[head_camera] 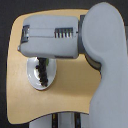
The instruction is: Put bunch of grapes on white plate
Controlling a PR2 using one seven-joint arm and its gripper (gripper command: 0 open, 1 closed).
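1. The bunch of grapes (pixel 44 71) lies on the white plate (pixel 35 80), partly under the arm (pixel 55 36).
2. The plate sits near the exterior view's left edge of the tan surface (pixel 70 95).
3. The pincer is hidden; its state cannot be told.
4. Dark floor (pixel 6 60) surrounds the surface.

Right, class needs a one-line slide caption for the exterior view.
PR2 arm reaches over a wooden table, hiding its fingers, above a bunch of grapes lying on a white plate.

Light wooden table (pixel 70 95) with rounded corners seen filling the frame; white plate (pixel 34 79) laid on it at centre left, partly hidden
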